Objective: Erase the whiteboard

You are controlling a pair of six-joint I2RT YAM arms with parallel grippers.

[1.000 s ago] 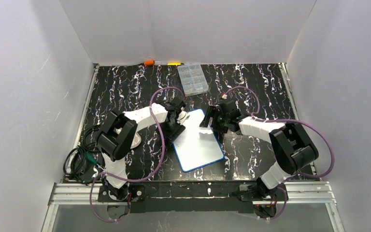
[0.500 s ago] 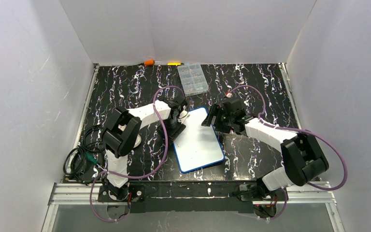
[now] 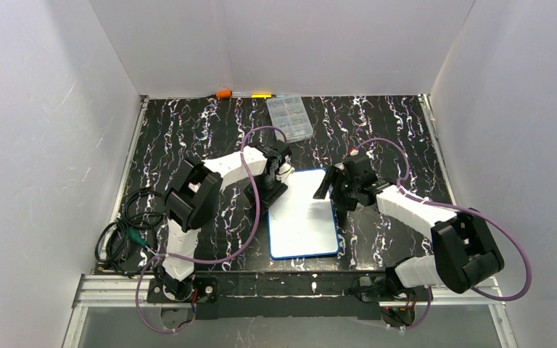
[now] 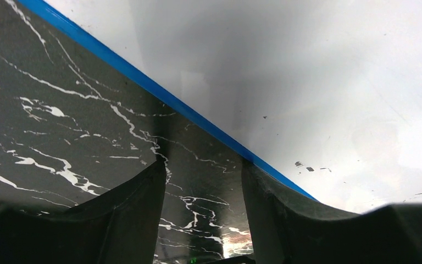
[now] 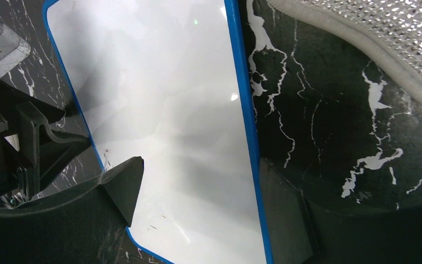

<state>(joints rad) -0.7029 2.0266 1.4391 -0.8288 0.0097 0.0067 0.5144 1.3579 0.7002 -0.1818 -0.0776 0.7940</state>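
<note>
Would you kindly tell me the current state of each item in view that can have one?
whiteboard: flat on the table, clean but for tiny specks.
left gripper: open, empty, at the board's edge.
right gripper: open wide, empty, above the board.
clear compartment box: flat at the table's far edge; lid too small to judge.

The black, white-veined table (image 3: 188,138) carries the whiteboard (image 3: 303,217), flat between the left gripper (image 3: 270,191) and right gripper (image 3: 333,201). Beyond both lie a clear compartment box (image 3: 289,118) and, farther, a small orange object (image 3: 223,93).
</note>
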